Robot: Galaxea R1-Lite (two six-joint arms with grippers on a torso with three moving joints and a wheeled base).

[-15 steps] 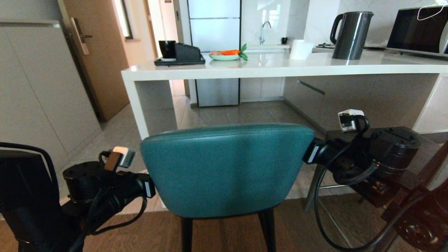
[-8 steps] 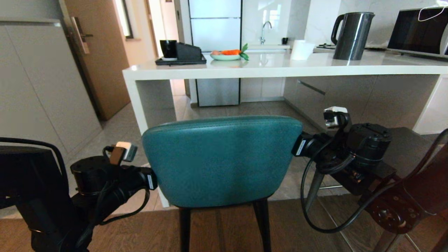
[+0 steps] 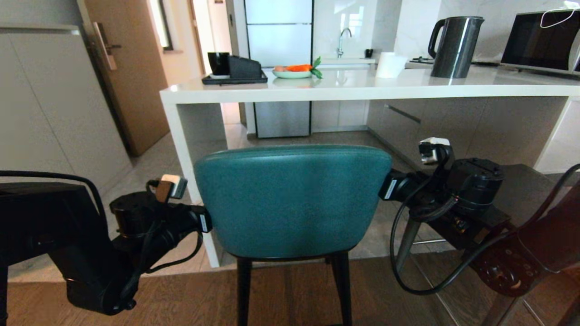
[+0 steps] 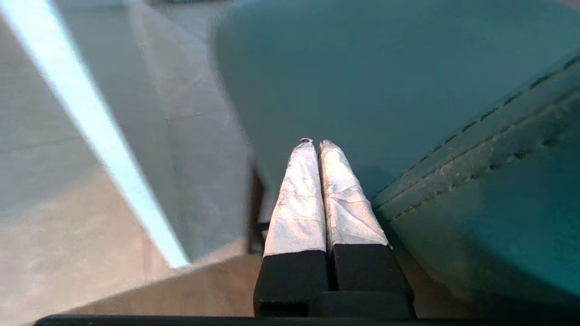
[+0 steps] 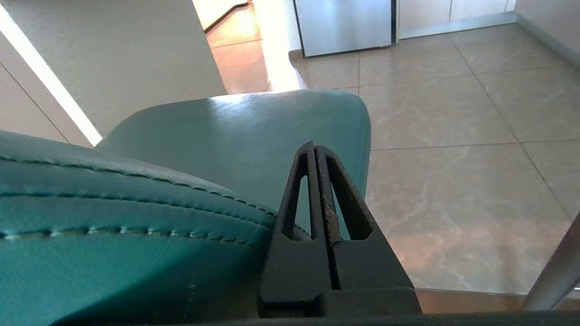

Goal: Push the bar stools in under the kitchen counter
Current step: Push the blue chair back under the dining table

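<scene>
Teal leather stool [image 3: 292,199] is seen on the floor just before the white desk [image 3: 362,88], near its left end panel, w/ backrest flanked by both claws. Left claw [image 4: 316,145] & right claw [image 5: 315,147] are each pressed together, empty, alongside the backrest edges.

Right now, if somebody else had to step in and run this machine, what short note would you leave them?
Left claw: shut, empty, at the teal stool's left back edge.
Right claw: shut, empty, beside its right back edge.
The stool stands facing the kitchen counter, its seat not yet under the slab.
A grey stool sits to the right, behind the right arm.
Done: both arms flank the backrest.
Left: push both stools under.
</scene>
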